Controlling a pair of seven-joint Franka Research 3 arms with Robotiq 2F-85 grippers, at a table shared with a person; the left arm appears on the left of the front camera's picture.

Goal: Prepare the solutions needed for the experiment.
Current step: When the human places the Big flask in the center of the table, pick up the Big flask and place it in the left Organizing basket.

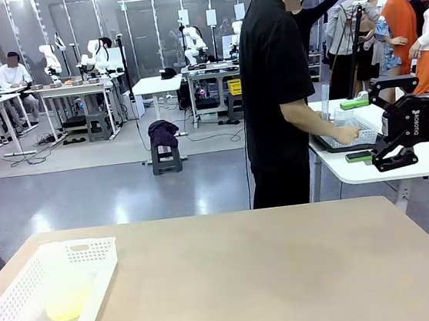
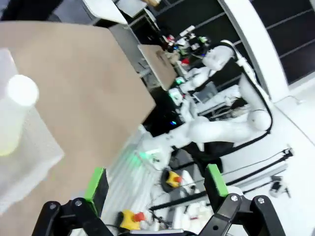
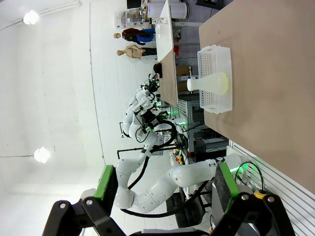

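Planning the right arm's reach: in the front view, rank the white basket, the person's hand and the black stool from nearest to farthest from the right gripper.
1. Person's hand, just left of the right gripper.
2. Black stool, mid-floor, farther left.
3. White basket, the table's far left corner.

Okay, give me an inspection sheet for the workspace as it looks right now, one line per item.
Surface: tan table, mostly bare.
Job's things: white perforated basket at the robot's left, holding a clear flask with pale yellow-green liquid.
Clutter: nothing seen.
Grippers: left gripper open, holding nothing; right gripper open, holding nothing.
Cables: nothing seen on the table.
Surroundings: person in black at the far side, reaching into a tray on a neighbouring white table.
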